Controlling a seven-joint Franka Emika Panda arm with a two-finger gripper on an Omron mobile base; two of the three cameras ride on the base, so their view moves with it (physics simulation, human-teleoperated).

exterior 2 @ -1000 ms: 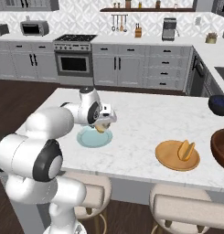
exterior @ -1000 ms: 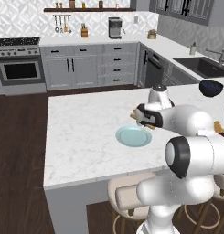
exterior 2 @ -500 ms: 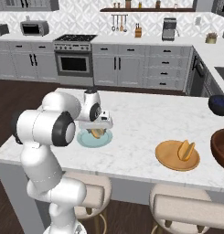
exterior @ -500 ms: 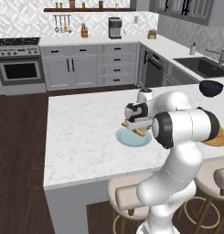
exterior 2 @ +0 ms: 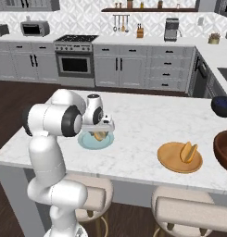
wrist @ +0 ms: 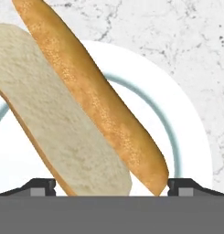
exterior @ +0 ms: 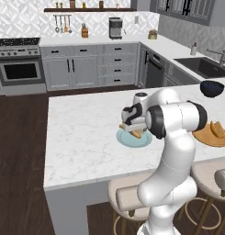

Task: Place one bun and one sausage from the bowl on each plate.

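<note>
Since a second ago the arm has folded in closer over the counter and the gripper (exterior 2: 102,131) has come down low over the pale blue-green plate (exterior: 125,140), bringing the bun (wrist: 81,109) with it; half a second back it was already near this spot and has sunk only a little more.

In the hand view the bun spreads between the two finger tips (wrist: 40,186), its split halves fanned apart, pale crumb on one side and golden crust on the other. The jaws stand wide, about as wide as the bun itself, so whether they are pressing it or have let go cannot be told. The bun lies over the blue-green plate (wrist: 191,137); the base views show it (exterior 2: 100,136) just under the hand, at or very near the plate's surface (exterior 2: 87,143).

Well apart along the marble counter (exterior 2: 142,120), the orange-tan plate (exterior 2: 168,159) already carries another bun (exterior 2: 189,152). Past it the dark reddish-brown wooden bowl (exterior 2: 223,148) sits at the frame's edge, and a smaller dark blue bowl (exterior 2: 222,105) stands behind it. From the left, the robot's own forearm hides part of the blue-green plate. Stools (exterior 2: 193,208) stand tucked under the counter's near edge.
</note>
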